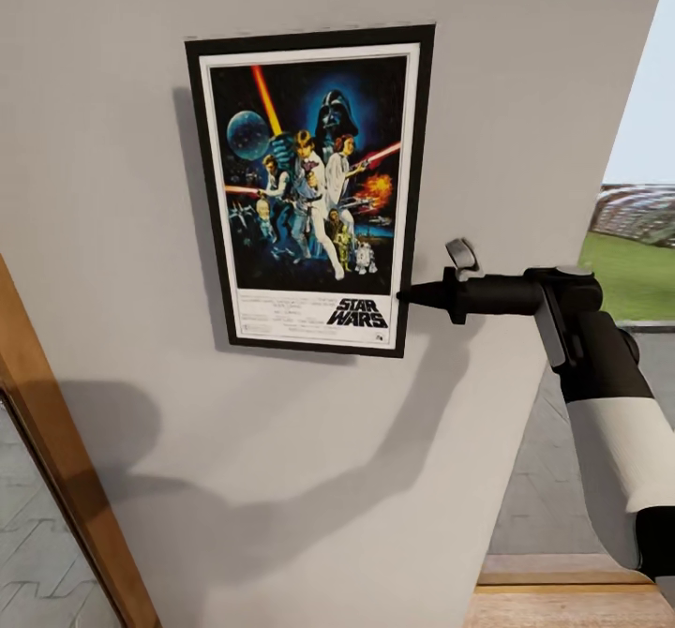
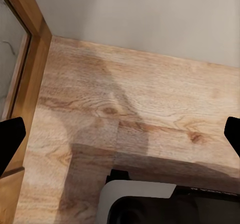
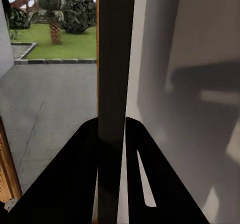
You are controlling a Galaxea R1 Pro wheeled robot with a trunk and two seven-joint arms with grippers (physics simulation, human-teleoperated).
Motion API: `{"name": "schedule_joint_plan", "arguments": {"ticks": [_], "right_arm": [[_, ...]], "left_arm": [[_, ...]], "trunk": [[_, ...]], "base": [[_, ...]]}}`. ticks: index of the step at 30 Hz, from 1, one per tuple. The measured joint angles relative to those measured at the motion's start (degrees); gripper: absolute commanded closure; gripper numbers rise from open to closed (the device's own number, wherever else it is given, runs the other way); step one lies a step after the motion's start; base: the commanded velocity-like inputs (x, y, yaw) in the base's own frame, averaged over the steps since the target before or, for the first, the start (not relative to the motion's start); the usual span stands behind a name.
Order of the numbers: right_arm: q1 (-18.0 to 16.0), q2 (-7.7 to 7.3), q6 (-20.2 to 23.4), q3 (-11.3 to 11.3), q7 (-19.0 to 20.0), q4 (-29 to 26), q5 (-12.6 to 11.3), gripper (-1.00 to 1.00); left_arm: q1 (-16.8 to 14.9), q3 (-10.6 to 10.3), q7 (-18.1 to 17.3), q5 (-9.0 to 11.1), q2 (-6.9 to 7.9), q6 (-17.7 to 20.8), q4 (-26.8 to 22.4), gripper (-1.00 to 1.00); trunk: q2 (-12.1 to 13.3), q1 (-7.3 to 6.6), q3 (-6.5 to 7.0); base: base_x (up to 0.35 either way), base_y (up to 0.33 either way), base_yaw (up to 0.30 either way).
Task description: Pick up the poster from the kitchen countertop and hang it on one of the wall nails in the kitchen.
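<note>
Plain grey wall [image 1: 525,94] behind everything. Poster [image 1: 309,187] slightly off it, just ahead of the right end effector [image 1: 405,296], which pinches its lower side edge, frame between the fingers [image 3: 150,184]. Probably best to check it's actually hooked, then open slowly and back straight off, no twisting. Left end effector [image 2: 120,134] spread wide over wooden floor [image 2: 150,98].

Grey wall [image 1: 525,75] in front. Wooden door frame [image 1: 56,459] at lower left. Wood-grain floor [image 2: 150,108] below. Outside: green lawn [image 3: 60,46], palm tree [image 3: 54,21], dark bushes [image 3: 77,8].
</note>
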Motion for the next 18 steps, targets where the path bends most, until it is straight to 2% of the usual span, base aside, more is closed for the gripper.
{"name": "schedule_joint_plan", "arguments": {"ticks": [18], "right_arm": [[1.01, -0.75, -0.01, 0.0, 0.0, 0.0, -0.05, 1.0]], "left_arm": [[0.0, 0.0, 0.0, 0.0, 0.0, 0.0, 0.0, -1.0]], "trunk": [[0.0, 0.0, 0.0]], "base": [[0.0, 0.0, 0.0]]}}
